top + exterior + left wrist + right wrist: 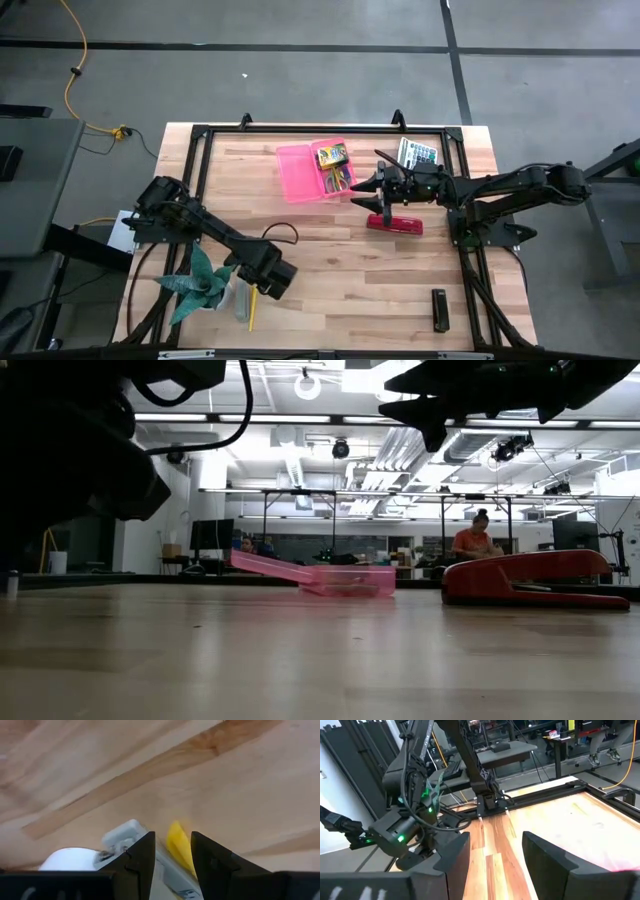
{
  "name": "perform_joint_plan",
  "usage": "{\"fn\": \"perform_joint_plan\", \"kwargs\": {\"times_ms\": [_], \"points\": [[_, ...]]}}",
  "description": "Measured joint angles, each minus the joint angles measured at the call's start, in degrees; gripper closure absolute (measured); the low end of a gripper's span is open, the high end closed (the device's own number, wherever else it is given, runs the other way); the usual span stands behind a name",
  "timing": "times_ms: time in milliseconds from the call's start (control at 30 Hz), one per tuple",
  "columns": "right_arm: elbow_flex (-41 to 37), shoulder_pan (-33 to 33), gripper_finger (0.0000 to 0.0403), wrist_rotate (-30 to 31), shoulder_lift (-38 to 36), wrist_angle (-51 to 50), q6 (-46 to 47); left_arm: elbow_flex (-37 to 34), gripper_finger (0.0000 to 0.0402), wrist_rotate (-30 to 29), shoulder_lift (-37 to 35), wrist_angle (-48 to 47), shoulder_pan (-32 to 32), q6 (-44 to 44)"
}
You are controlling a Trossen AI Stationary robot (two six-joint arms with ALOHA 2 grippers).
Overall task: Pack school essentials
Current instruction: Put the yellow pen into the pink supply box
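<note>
A yellow pencil (253, 310) lies on the table near the front left, beside a white-grey piece (238, 300). My left gripper (264, 292) points down over them. In the left wrist view it (172, 855) is open, with a finger on either side of the yellow pencil (179, 845). The white-grey piece (121, 836) lies just beside one finger. An open pink box (315, 170) at the back centre holds a yellow-green crayon box (332, 155) and other small stationery. My right gripper (365, 190) hangs level and open beside the pink box, with nothing between its fingers (495, 855).
A red stapler (395, 222) lies near the right gripper, with a calculator (418, 152) behind it. A black piece (439, 308) lies at the front right. A green spiky plant (200, 285) stands close to the left gripper. Black frame rails edge the table.
</note>
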Motion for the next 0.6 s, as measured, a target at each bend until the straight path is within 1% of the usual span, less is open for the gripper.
{"fn": "perform_joint_plan", "kwargs": {"times_ms": [600], "points": [[0.0,0.0,0.0231,0.0,0.0,-0.3,-0.96,0.04,0.0287,-0.76,0.0,2.0,-0.52,-1.51]]}}
